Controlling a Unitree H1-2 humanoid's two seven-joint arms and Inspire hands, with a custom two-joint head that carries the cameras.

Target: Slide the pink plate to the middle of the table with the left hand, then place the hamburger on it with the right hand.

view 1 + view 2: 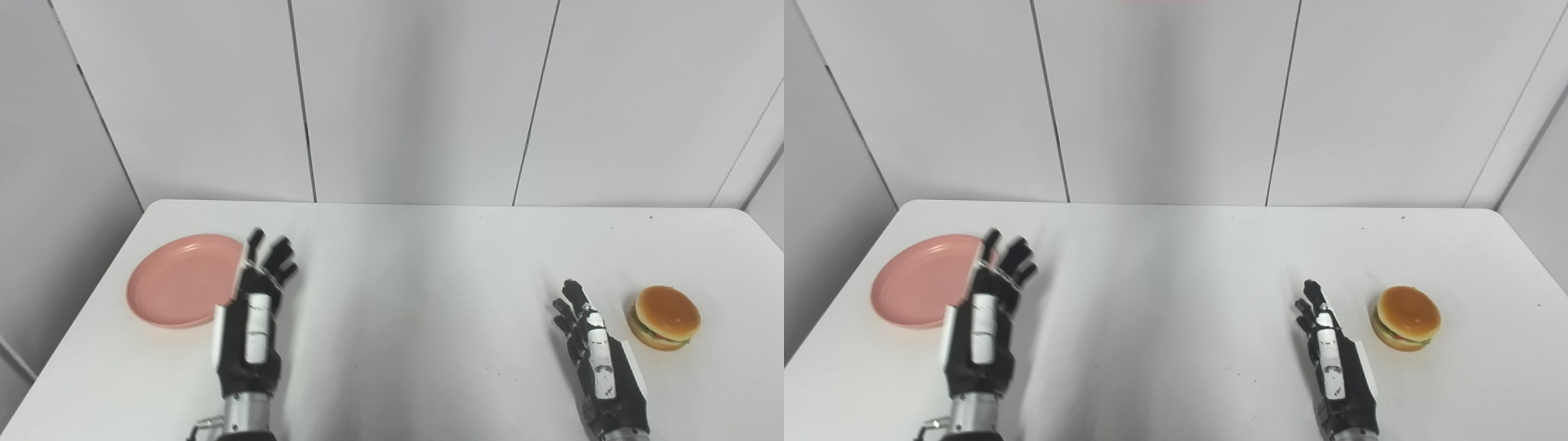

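The pink plate (177,280) lies flat near the left edge of the white table (429,288), toward the far left corner. The left hand (251,318) is raised at its right rim, fingers spread, holding nothing. The hamburger (666,317) sits near the right edge; the right hand (597,358) is just left of it, fingers extended, empty.

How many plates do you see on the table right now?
1. The pink plate lies near the table's left edge, its right rim partly behind the left hand. No other plate shows.
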